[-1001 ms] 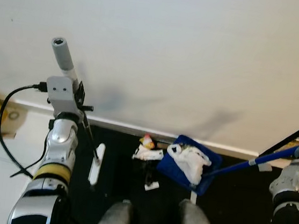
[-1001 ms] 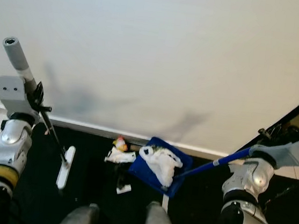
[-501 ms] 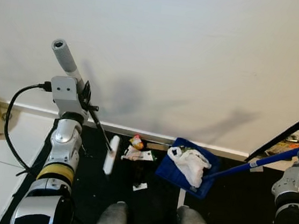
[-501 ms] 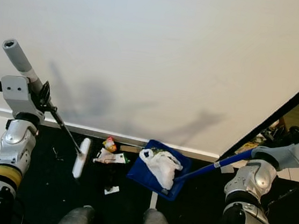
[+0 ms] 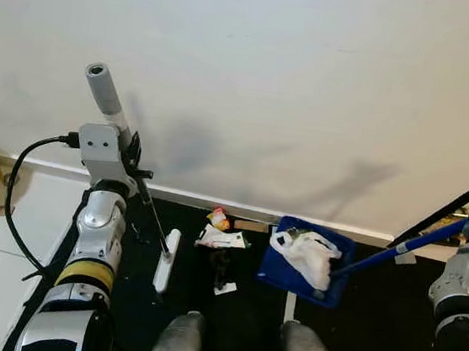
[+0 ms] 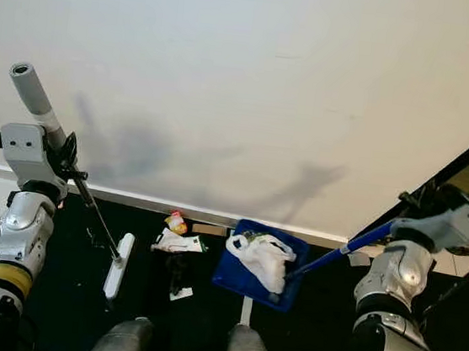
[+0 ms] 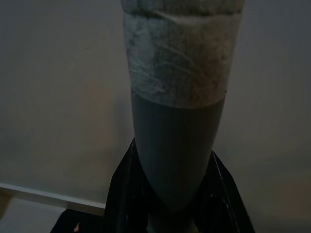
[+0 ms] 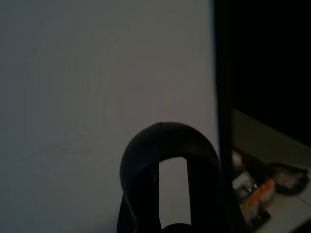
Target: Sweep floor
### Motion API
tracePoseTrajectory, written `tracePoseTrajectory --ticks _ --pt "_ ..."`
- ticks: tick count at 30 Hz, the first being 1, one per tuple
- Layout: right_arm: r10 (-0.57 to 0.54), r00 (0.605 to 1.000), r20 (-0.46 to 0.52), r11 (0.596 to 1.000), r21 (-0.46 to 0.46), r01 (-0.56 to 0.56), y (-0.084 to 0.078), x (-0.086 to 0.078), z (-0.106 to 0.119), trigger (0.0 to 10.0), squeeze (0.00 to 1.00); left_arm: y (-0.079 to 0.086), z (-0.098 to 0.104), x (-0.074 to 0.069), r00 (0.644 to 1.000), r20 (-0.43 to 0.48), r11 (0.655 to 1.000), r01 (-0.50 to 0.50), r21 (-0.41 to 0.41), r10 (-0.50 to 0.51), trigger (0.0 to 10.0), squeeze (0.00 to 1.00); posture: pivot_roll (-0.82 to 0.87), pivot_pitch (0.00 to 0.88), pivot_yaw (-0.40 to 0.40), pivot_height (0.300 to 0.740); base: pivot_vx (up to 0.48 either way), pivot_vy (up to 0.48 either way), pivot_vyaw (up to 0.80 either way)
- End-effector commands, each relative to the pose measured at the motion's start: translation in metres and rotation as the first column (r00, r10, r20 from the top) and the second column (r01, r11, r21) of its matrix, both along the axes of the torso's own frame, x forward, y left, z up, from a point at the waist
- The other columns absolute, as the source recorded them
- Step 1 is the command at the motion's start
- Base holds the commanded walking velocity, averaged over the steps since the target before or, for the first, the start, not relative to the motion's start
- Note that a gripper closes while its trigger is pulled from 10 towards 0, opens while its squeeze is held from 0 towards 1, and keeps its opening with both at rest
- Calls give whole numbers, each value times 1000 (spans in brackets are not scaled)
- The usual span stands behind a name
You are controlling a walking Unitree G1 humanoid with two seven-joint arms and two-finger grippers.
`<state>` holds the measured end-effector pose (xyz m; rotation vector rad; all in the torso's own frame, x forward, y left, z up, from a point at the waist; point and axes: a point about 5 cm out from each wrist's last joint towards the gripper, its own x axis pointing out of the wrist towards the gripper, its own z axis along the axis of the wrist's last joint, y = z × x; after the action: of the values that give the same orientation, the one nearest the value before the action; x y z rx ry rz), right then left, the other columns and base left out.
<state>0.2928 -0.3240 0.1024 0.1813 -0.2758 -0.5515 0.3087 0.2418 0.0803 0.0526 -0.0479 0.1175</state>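
Our left end effector clamps the broom on dark floor; right end effector's grip unclear, dustpan holding a white bag, litter between, by the wall.

Small litter by the baseboard is too tiny to identify

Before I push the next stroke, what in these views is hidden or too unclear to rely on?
- Right end effector's grip on the blue dustpan handle: hidden behind the wrist housing in the eye views; the right wrist view is dark.
- Small trash pieces beside the dustpan: too small to identify.
- Broom head: floor contact unclear from overhead.
- Floor at the robot's feet: hidden by its legs.
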Motion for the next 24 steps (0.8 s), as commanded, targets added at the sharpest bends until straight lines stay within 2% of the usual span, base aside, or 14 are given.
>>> tracePoseTrajectory --ticks 1,8,13,20,24 --pt "-1 1000 16 1000 -16 1 -5 4 10 10000 0 8 10 2 999 32 999 -1 34 0 10000 0 8 128 32 731 0 0 0" --pt "14 1000 15 999 -33 -14 -6 5 13 10000 0 13 19 3 998 62 998 20 66 -24 10000 0 17 206 28 731 0 0 0" --pt "50 998 22 998 21 -51 1 6 6 10000 0 12 26 8 996 71 997 44 71 -49 10000 0 29 256 25 731 0 0 0" --pt "121 992 40 991 45 -123 15 9 -1 10000 0 13 39 18 992 99 995 72 74 -79 10000 0 28 259 32 731 0 0 0" --pt "117 992 46 992 51 -119 14 6 -3 10000 0 12 42 19 990 112 995 79 64 -85 10000 0 21 238 34 731 0 0 0"
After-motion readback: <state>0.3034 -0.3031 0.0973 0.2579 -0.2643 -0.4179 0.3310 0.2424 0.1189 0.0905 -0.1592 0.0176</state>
